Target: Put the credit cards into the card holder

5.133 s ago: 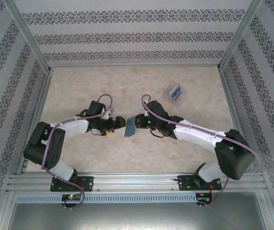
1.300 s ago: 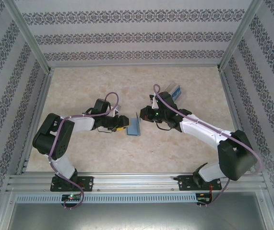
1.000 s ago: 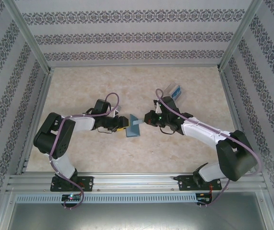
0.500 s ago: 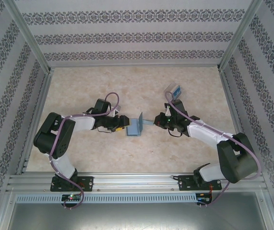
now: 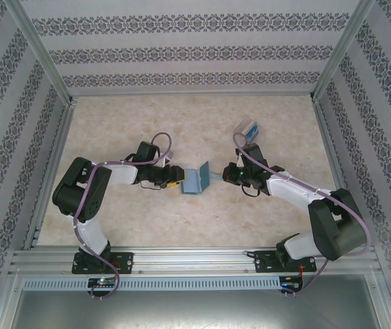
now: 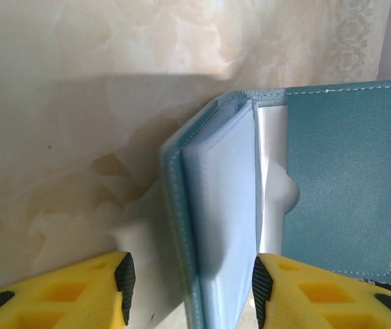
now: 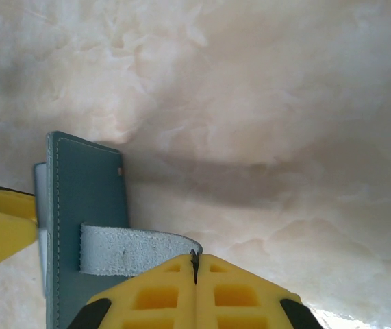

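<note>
Top external: I see the small teal-blue bifold card holder (image 5: 194, 180) propped open mid-table between the left gripper (image 5: 176, 182) and the right gripper (image 5: 224, 175). The blue-and-white credit cards (image 5: 250, 129) sit far right in a clear plastic stand (image 5: 241, 126).

Left wrist: jaws spread around its pale inner sleeves (image 6: 222, 205), one pad touching.

Right wrist: fingers pressed together on the grey closure strap (image 7: 127, 250).

I judge the holder light and floppy, best held by strap and spine.

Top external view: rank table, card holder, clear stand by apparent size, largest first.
1. table
2. card holder
3. clear stand
The last two look nearly alike, so their order is unsure.
</note>
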Robot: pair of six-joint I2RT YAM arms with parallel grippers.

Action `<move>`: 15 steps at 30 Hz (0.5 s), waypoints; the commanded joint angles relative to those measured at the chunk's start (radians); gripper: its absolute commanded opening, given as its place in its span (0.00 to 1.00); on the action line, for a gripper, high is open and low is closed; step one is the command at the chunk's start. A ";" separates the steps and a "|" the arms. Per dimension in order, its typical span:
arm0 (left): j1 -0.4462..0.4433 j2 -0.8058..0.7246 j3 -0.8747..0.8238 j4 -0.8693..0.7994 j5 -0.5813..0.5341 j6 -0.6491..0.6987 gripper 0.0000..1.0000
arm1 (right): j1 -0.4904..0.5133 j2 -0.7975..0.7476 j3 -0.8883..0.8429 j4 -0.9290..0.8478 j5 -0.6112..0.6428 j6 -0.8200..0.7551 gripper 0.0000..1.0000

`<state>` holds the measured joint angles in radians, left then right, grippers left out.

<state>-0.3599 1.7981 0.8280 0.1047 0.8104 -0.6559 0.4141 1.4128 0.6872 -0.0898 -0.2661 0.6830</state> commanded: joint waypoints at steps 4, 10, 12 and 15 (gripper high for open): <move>-0.010 0.024 -0.005 0.057 -0.001 -0.008 0.59 | -0.012 0.039 -0.026 -0.012 0.041 -0.031 0.00; -0.009 0.036 0.008 0.063 0.006 -0.006 0.56 | -0.010 0.052 -0.026 0.000 0.034 -0.028 0.00; -0.009 0.035 0.005 0.075 0.010 -0.007 0.56 | -0.010 0.055 -0.023 0.005 0.030 -0.026 0.00; -0.009 0.039 0.012 0.075 0.016 -0.002 0.55 | -0.011 0.066 -0.016 0.007 0.029 -0.030 0.00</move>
<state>-0.3595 1.8015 0.8291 0.1215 0.8272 -0.6678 0.4141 1.4601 0.6701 -0.0929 -0.2478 0.6731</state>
